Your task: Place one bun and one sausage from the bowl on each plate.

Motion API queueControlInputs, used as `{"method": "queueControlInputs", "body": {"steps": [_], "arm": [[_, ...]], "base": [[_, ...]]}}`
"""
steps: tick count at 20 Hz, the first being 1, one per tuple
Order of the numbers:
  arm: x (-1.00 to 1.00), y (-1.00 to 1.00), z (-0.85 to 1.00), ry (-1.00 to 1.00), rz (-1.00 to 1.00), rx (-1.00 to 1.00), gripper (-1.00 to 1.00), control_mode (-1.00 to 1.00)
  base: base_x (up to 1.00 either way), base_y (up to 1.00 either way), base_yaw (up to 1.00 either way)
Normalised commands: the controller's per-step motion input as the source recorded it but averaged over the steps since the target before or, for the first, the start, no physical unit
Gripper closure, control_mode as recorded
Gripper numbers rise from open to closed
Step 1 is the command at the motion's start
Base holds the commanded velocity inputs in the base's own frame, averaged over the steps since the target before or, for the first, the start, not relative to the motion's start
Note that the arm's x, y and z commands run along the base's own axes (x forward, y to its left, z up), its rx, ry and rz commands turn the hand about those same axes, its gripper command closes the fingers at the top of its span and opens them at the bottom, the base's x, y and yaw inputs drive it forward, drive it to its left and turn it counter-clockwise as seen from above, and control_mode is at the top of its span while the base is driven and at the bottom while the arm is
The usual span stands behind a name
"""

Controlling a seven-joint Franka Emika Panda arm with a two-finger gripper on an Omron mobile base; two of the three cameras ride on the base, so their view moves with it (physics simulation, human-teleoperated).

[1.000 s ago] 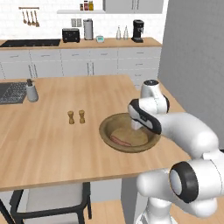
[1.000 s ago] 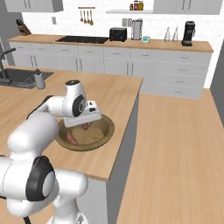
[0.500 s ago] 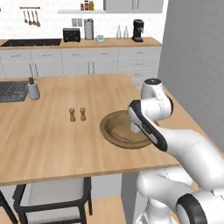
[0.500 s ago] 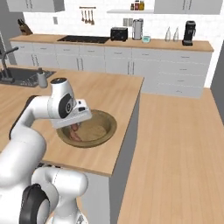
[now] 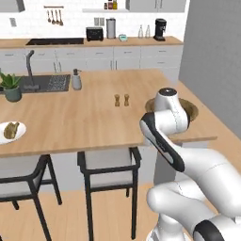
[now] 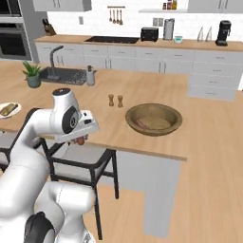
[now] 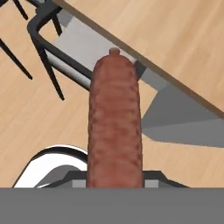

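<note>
Sausage: reddish-brown sausage (image 7: 114,122) gripped in the end effector (image 6: 81,140), off the bench (image 6: 156,137) edge above the floor.
Bowl: wooden bowl (image 6: 154,119) at 3 o'clock of the end effector in the right base view.
Plate: white plate (image 5: 10,132) holding a bun (image 5: 11,130), at 9 o'clock in the left base view.

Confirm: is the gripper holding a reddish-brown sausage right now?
Yes. In the hand view the reddish-brown sausage rises straight from the gripper, above the floor and the edge of the wooden counter.

The short sausage (image 7: 114,127) was mottled reddish-brown; the wide shallow wooden bowl (image 6: 154,119) was dark brown with an olive rim; the round glossy plate (image 5: 12,132) was white; the tabletop (image 5: 84,117) was pale tan wood
</note>
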Motion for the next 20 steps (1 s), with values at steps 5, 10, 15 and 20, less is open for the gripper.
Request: {"method": "queueControlInputs", "body": {"steps": [5,10,15,20], "arm": [[0.00,0.00,0.00,0.00,0.00,0.00,1.00,1.00],[0.00,0.00,0.00,0.00,0.00,0.00,1.00,1.00],[0.00,0.00,0.00,0.00,0.00,0.00,1.00,1.00],[0.00,0.00,0.00,0.00,0.00,0.00,1.00,1.00]], "base": [[-0.23,1.00,0.00],[0.00,1.00,-0.04],[0.00,1.00,-0.06],[0.00,1.00,-0.07]]}}
